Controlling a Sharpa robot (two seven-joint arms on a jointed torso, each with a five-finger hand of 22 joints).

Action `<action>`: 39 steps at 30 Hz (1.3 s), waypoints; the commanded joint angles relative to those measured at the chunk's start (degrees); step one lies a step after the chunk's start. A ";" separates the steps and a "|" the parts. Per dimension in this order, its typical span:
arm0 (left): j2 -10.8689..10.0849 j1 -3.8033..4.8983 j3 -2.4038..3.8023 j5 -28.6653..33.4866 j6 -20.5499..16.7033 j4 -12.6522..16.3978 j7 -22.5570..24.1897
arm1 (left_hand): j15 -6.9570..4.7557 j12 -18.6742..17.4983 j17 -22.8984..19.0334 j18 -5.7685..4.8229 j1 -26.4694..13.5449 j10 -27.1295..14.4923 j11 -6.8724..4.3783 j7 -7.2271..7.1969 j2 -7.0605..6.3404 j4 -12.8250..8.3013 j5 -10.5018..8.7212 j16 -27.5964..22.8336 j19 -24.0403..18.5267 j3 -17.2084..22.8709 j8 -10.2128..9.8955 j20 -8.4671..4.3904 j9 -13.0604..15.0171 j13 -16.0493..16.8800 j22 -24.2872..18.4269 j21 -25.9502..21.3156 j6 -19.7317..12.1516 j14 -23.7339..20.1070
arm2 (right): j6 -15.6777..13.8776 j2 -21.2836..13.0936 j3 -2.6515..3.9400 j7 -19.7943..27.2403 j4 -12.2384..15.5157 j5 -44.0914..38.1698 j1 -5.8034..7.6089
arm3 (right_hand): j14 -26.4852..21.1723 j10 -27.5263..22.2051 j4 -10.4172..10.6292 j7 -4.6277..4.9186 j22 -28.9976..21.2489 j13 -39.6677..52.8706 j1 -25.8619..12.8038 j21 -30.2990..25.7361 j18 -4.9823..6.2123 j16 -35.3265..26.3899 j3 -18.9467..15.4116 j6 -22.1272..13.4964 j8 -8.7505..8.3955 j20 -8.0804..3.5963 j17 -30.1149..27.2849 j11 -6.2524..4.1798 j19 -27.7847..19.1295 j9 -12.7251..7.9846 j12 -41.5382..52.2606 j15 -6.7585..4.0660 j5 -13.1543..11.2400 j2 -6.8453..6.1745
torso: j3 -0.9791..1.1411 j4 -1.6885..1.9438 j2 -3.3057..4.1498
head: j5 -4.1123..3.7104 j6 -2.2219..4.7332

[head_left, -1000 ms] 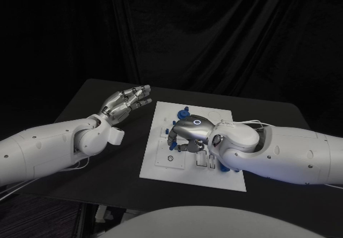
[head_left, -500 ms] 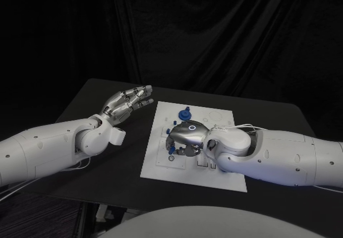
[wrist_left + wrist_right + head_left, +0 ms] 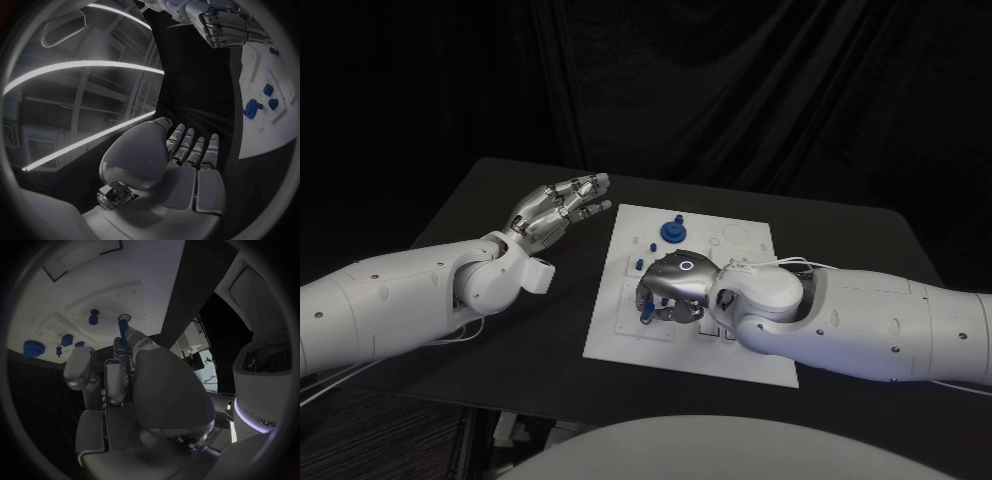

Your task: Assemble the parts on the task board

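The white task board lies in the middle of the black table. My right hand hangs low over the board's left half and pinches a thin blue peg in its fingertips. The peg's tip is at a round hole in the board; I cannot tell whether it is inside. A large round blue part stands near the board's far edge, and a small blue part lies just beyond my right hand. My left hand is raised above the table left of the board, its fingers straight and holding nothing.
More blue parts stand on the board: a knob, a wide round one and two small ones. The left wrist view shows the board's edge with blue parts and my right hand beyond.
My right hand has slid along the board toward its near left part and lowered the peg to the hole. The left hand has stayed put.
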 commanded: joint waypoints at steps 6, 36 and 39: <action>0.00 -0.13 0.05 0.09 0.75 -0.08 1.90 | 0.41 0.26 -0.04 -0.11 0.49 0.30 0.03 3.44 -0.06 0.00 0.40 0.21 -0.19 0.40 0.30 0.01 0.04 0.09 -0.02 -0.02 0.17 0.00 | 0.43 0.03 0.04 -0.35 0.00 -0.73 -0.31 | 0.30 1.95 -0.17 0.12 8.06 0.20 0.35 -0.34 -0.50 -0.26 0.33 0.43 0.13 -0.08 0.08 -1.22 0.02 0.23 0.04 -0.25 0.18 -0.10 | 0.00 0.06 -0.05 | -0.07 0.01; 0.14 -0.28 0.05 0.09 0.96 -0.38 0.83 | 0.38 -0.14 -0.09 -0.14 0.66 0.07 -0.01 3.43 -0.15 0.01 0.31 -0.05 -0.31 0.45 0.20 0.00 -0.03 0.01 -0.08 -0.16 -0.21 -0.16 | 2.35 0.86 0.03 -0.42 -1.11 -0.73 -1.04 | 0.14 2.31 -0.36 0.08 7.97 0.32 0.37 -0.67 -0.43 -0.56 0.43 0.73 0.10 -0.15 -0.33 -1.30 -0.13 0.44 -0.13 -0.33 0.28 -0.20 | 0.10 -0.04 -0.03 | -0.35 0.01; 0.18 -0.30 0.05 0.09 0.98 -0.43 0.78 | 0.37 -0.24 -0.10 -0.15 0.73 -0.03 -0.05 3.42 -0.16 0.04 0.26 -0.08 -0.34 0.48 0.18 -0.01 -0.04 -0.02 -0.09 -0.19 -0.28 -0.21 | 2.44 1.06 0.03 -0.41 -1.31 -0.73 -1.10 | 0.12 2.33 -0.34 0.08 7.96 0.34 0.29 -0.72 -0.43 -0.60 0.41 0.71 0.06 -0.16 -0.37 -1.29 -0.15 0.47 -0.19 -0.33 0.24 -0.25 | 0.10 0.00 -0.07 | -0.46 0.01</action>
